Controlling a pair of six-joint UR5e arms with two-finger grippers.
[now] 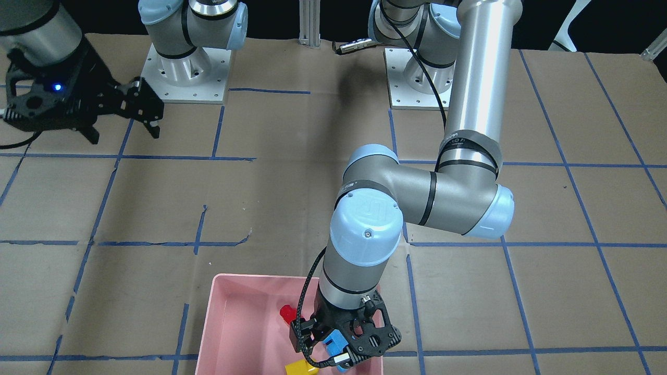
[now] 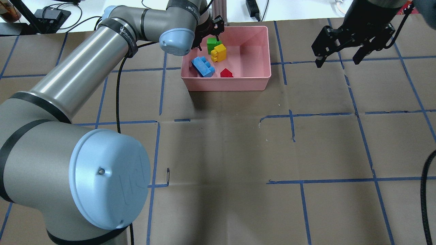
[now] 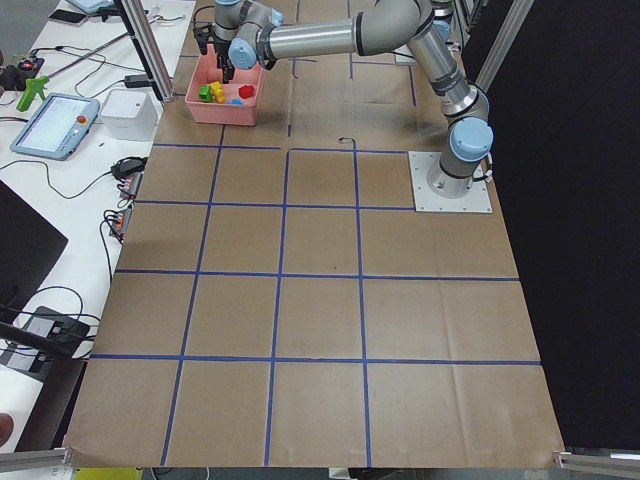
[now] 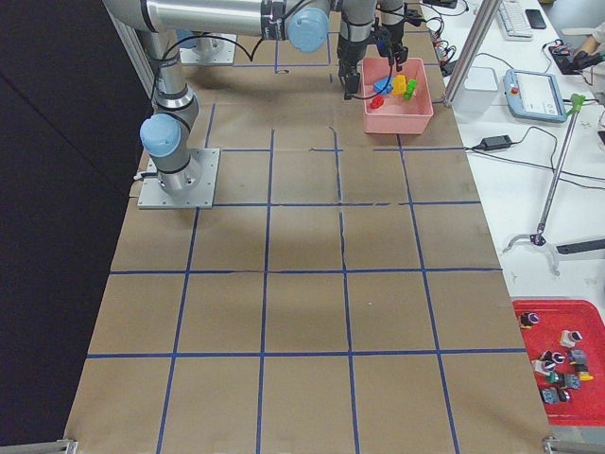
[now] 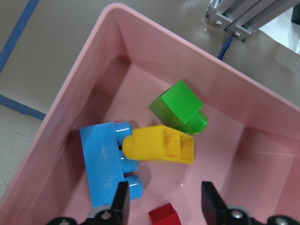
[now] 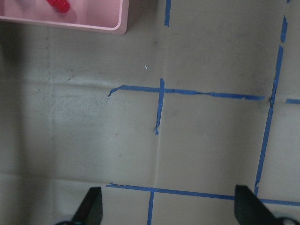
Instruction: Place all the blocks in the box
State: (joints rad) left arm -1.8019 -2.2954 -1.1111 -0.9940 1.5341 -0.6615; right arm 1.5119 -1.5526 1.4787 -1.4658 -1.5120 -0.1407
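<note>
The pink box (image 2: 252, 51) stands at the far side of the table. In it lie the green block (image 2: 212, 43), the yellow block (image 2: 218, 52), the light-blue block (image 2: 203, 66) and the red block (image 2: 226, 73). My left gripper (image 5: 164, 187) is open and empty and hangs above the box (image 5: 61, 117), over the red block (image 5: 164, 216), near the blue (image 5: 104, 161), yellow (image 5: 159, 145) and green (image 5: 180, 108) blocks. My right gripper (image 2: 337, 61) is open and empty, raised to the right of the box.
An aluminium post (image 2: 219, 10) stands just behind the box. The table paper carries a blue tape grid (image 2: 293, 126). A red tray of small parts (image 4: 558, 350) and a tablet (image 3: 55, 125) lie on benches beside the table.
</note>
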